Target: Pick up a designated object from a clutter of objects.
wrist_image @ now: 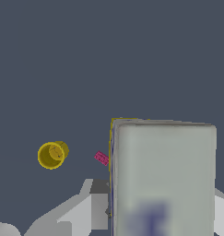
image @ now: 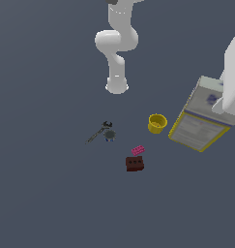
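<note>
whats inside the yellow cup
The yellow cup stands upright and open. In the exterior view and the wrist view only its yellow inner wall and floor show, with no object inside. Part of the floor is hidden by the near rim.

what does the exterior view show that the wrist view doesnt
Only the exterior view shows the dark red block, the thin grey tool and the arm's base. Only the wrist view shows the box's top face close up. Both show the white-yellow box, the yellow cup and the pink brick.
</note>
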{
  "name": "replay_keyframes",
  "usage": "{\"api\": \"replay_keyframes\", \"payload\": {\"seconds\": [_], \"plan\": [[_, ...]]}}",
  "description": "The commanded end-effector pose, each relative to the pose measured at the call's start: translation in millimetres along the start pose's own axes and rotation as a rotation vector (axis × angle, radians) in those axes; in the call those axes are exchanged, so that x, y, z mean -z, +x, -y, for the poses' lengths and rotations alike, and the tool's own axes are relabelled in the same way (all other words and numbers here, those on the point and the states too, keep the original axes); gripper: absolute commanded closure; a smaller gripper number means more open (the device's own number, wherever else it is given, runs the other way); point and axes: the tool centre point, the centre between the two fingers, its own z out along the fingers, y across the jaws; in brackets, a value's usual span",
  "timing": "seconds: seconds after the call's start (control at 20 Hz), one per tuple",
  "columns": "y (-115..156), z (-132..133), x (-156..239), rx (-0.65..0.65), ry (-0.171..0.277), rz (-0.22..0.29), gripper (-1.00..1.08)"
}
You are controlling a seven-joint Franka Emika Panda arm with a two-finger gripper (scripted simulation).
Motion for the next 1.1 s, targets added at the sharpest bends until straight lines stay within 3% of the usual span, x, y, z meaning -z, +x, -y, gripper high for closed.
{"api": "replay_keyframes", "payload": {"seconds": [0.0, 1.05], "plan": [[3.8, -2.6, 5.9, 0.000, 0.000, 0.000, 1.08], [16.5, -11.3, 23.6, 0.001, 0.000, 0.000, 1.08]]}}
